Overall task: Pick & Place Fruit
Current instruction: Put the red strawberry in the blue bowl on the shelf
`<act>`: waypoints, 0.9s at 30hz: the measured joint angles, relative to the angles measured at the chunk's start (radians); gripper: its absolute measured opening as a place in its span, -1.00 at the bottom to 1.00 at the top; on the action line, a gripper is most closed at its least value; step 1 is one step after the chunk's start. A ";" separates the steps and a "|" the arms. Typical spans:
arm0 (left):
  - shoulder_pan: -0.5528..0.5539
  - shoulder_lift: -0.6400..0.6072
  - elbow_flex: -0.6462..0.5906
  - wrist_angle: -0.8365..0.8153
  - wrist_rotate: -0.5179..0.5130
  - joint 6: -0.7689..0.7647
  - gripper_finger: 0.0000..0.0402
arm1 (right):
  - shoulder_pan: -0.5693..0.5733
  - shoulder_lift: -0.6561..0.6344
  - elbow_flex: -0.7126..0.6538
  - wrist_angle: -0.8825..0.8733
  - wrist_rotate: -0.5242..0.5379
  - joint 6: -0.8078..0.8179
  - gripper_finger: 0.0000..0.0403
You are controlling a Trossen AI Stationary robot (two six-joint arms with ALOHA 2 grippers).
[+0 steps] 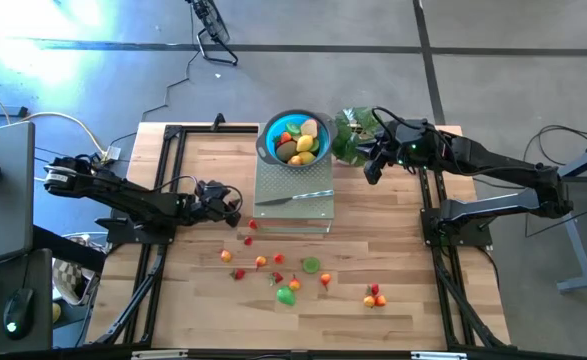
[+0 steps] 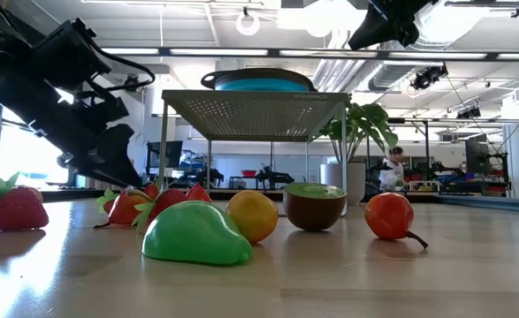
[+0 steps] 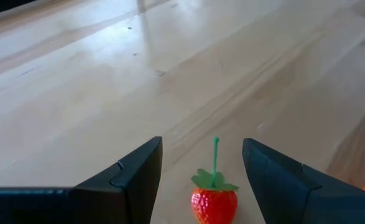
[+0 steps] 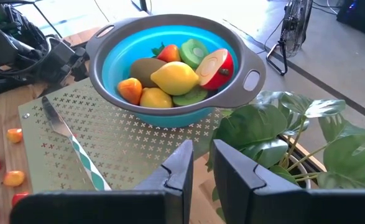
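We see the left end effector (image 3: 201, 180) low over the desk (image 1: 393, 250), its two fingers (image 3: 132, 180) standing apart on either side of a small red strawberry (image 3: 214, 202) that sits upright with its green stem pointing away from the wrist. The fingers do not touch the berry, so we judge this to be the moment just ahead of a grasp: the gap is set to straddle the fruit, ready to close on its sides. In the high view the left arm stretches across from the left edge, reaching rightward toward the scattered fruit (image 1: 273, 270), its end effector (image 1: 228, 203) at the left end of that scatter.

The blue bowl (image 1: 269, 146) stands on a perforated metal stand (image 1: 293, 180) at the far middle of the desk, already holding several fruits; it is plainly the drop point. A slim knife (image 1: 295, 197) lies on the stand, nearer than the bowl.

The right end effector (image 4: 198, 165) waits at the far right, hovering beside the leafy plant (image 4: 294, 124) and facing the bowl, its fingers nearly together with only a narrow slot between them and nothing held.
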 joint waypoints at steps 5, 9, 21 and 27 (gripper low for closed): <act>0.000 0.000 0.000 -0.001 -0.015 -0.003 0.07 | 0.000 0.000 0.000 0.000 0.000 -0.001 -0.74; 0.000 0.000 0.000 -0.001 -0.015 -0.003 0.07 | 0.000 0.000 0.000 0.000 0.000 -0.002 -0.74; 0.000 0.114 0.000 0.097 -0.018 -0.034 0.07 | 0.000 0.000 0.000 0.000 0.000 -0.003 -0.74; 0.000 0.117 0.000 0.091 -0.020 -0.059 0.04 | 0.000 0.000 0.000 0.000 0.000 -0.003 -0.74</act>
